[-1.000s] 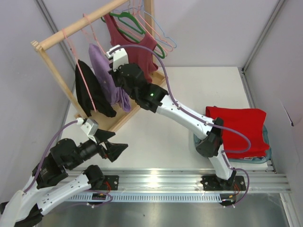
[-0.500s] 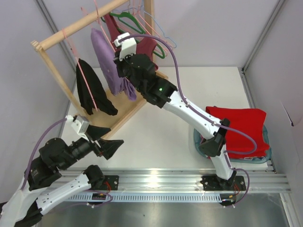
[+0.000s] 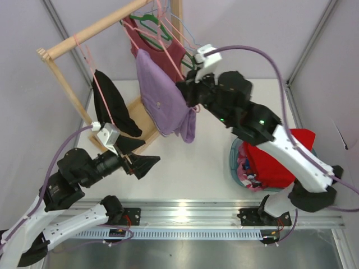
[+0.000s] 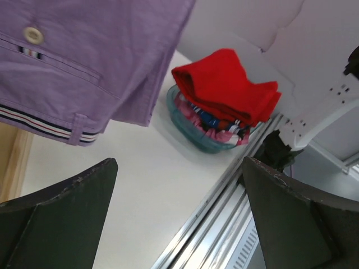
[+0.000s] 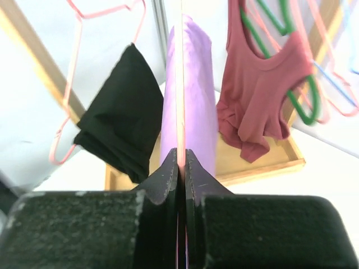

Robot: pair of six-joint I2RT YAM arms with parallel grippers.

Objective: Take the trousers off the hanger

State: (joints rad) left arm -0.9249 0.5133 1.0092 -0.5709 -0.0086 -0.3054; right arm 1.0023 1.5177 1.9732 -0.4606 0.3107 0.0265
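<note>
At the far left stands the wooden rack [image 3: 84,33], with a black garment [image 3: 112,106] drooping from a pink hanger on it. Below that, the left gripper [image 3: 136,156] hovers over the table [image 3: 196,168] with its fingers spread wide and nothing between them. The trousers [image 3: 162,95] hang up and to its right, apart from it. Its wrist camera looks up at their buttoned pocket and striped waistband, cut off by the top edge.

The trousers drape over the hanger [image 5: 180,101], in front of the maroon top [image 5: 258,101], and their right edge lies just beside the right gripper [image 5: 180,157]. Only the hanger's bottom bar is buried in the lilac cloth. Whether its hook sits on the rail cannot be made out. The right gripper's fingers are pressed together on the hanger's thin pink wire, with the cloth just behind it.

Farther right, a teal basin [image 3: 235,162] holds a folded red cloth [image 3: 275,157], partly hidden by the right arm.
</note>
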